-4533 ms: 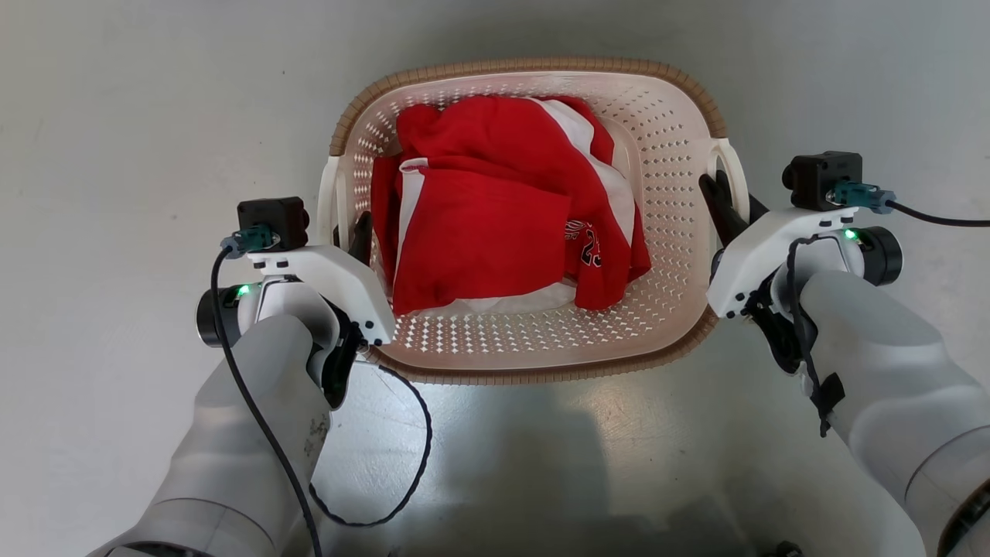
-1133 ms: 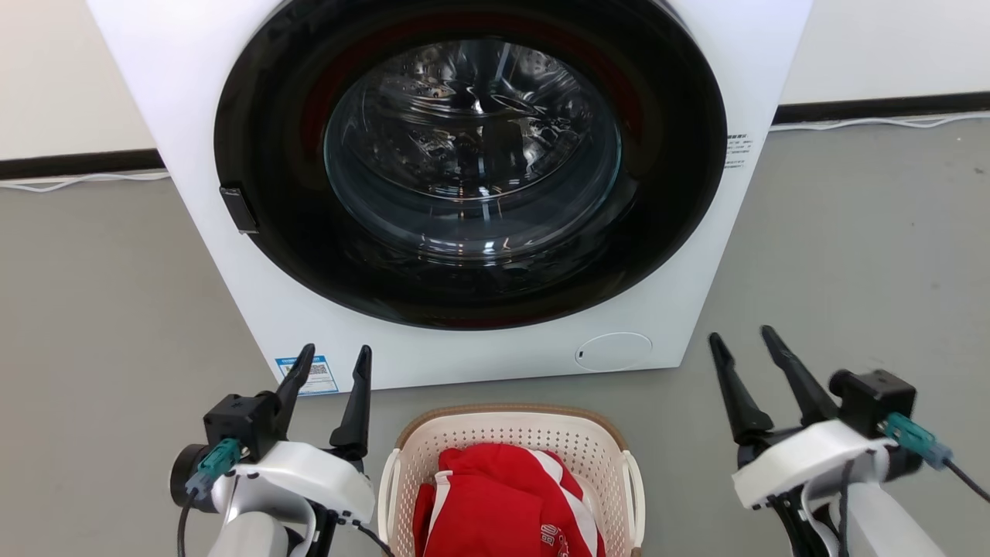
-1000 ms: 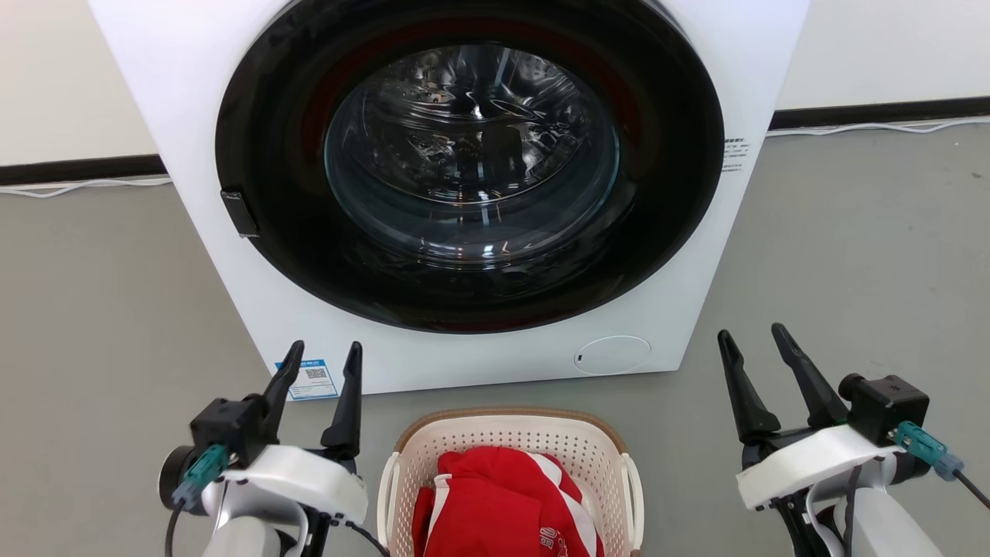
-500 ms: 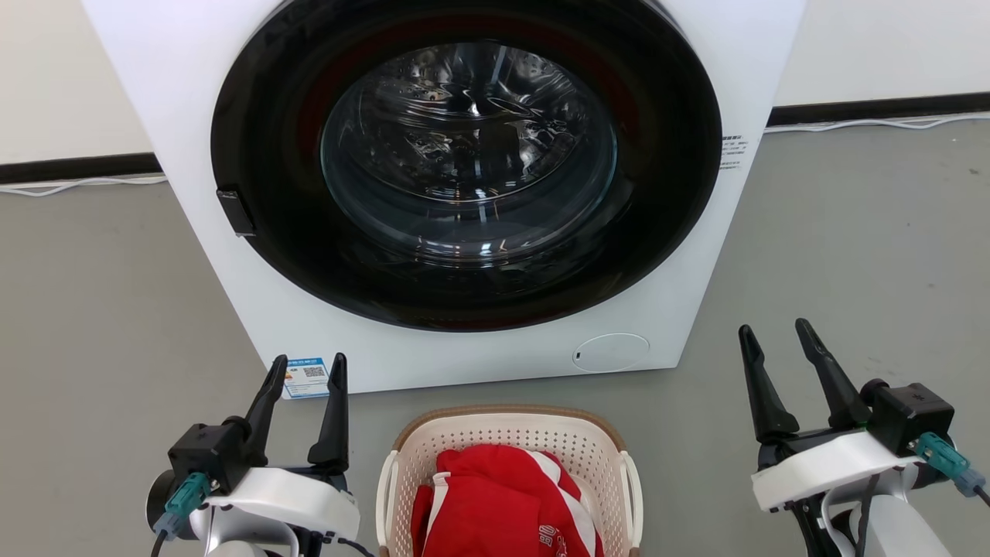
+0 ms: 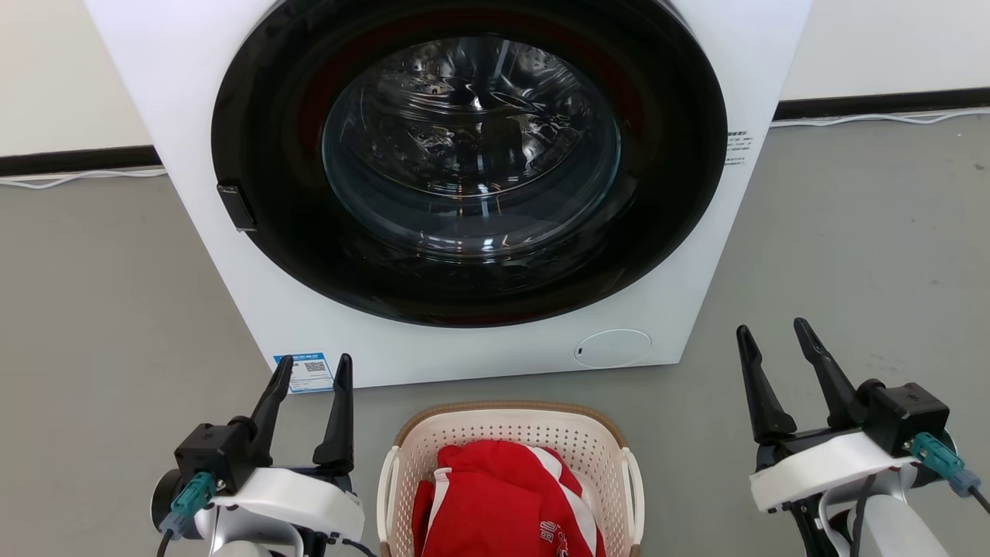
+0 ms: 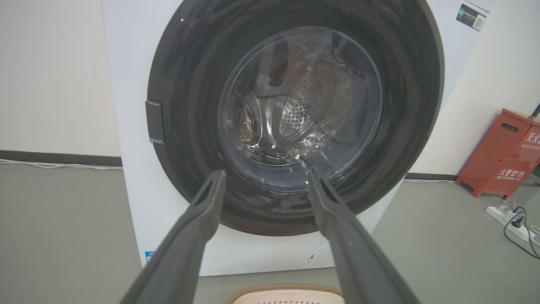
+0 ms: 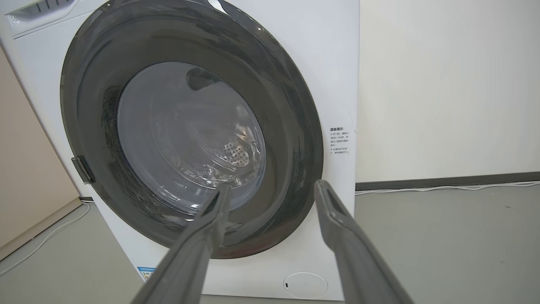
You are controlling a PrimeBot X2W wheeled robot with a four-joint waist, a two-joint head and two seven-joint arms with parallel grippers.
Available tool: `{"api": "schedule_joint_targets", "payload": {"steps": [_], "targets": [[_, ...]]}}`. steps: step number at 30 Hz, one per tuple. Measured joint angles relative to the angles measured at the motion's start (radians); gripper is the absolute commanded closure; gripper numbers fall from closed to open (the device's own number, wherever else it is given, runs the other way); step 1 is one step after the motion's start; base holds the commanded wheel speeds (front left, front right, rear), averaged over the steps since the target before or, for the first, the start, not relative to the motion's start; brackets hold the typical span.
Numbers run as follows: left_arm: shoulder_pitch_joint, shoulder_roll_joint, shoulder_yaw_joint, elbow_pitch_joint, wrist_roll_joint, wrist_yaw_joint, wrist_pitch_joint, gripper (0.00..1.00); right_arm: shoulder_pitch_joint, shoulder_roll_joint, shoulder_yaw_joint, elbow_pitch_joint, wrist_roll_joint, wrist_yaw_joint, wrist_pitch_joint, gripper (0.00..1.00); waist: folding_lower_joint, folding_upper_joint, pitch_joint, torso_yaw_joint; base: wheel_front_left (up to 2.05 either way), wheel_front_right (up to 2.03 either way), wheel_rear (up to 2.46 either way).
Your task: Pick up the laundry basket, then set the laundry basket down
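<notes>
Fingers on both our left gripper [image 5: 315, 362] and our right gripper [image 5: 772, 328] stand spread, holding nothing, either side of the small cream perforated plastic laundry basket [image 5: 506, 430]. It sits on the grey floor [image 5: 851, 232] just before the large white front-loading washing machine [image 5: 479, 357]. We judge lift and set-down done, with nothing left. We count one basket, one crumpled red-and-white garment [image 5: 495, 503] inside, one machine, two grippers.

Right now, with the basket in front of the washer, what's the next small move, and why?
Probably just ease both arms back to rest. The laundry basket, red jersey inside, appears set down on the floor before the washing machine, and the left end effector and right end effector are open, flanking it, apart from its handles, so nothing seems left to grasp.
</notes>
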Motion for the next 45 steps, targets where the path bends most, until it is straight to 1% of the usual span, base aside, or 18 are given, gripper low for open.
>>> {"api": "schedule_joint_targets", "payload": {"steps": [10,26,27,30,32,37,45], "targets": [[0.0,0.0,-0.006,0.0,0.0,0.007,0.0,0.0,0.0,0.0,-0.001,0.01,-0.016,0.0,0.0,0.0,0.0,0.0,0.001,0.0,0.0,0.0,0.0],[0.0,0.0,-0.011,0.004,-0.006,0.007,0.0,0.0,0.0,0.005,0.0,0.022,-0.016,0.0,0.0,0.0,0.0,0.0,-0.002,-0.004,0.0,0.0,0.0],[0.0,0.0,-0.014,0.007,-0.022,0.007,0.0,1.0,0.0,0.005,0.0,0.023,-0.016,0.0,0.0,1.0,0.0,0.0,-0.003,-0.004,0.0,0.0,0.0],[0.024,-0.007,-0.015,0.053,-0.03,0.007,0.001,1.0,0.027,0.019,0.002,0.062,-0.014,0.0,0.005,1.0,0.0,0.0,-0.004,-0.004,0.0,0.0,0.0],[0.033,-0.007,-0.014,0.06,-0.037,0.007,0.006,1.0,0.039,0.021,0.002,0.066,-0.01,0.0,0.006,1.0,0.0,0.0,-0.004,-0.004,0.0,0.0,0.0],[0.039,-0.007,-0.009,0.065,-0.084,0.007,0.02,1.0,0.045,0.025,-0.002,0.066,0.042,-0.002,0.016,1.0,0.0006,0.0,-0.007,-0.003,0.0,0.0,0.0],[0.039,-0.007,-0.002,0.064,-0.17,0.006,0.044,1.0,0.045,0.032,-0.011,0.062,0.13,-0.002,0.038,1.0,0.0004,0.0,-0.005,-0.002,0.0,0.0,0.0]]}}
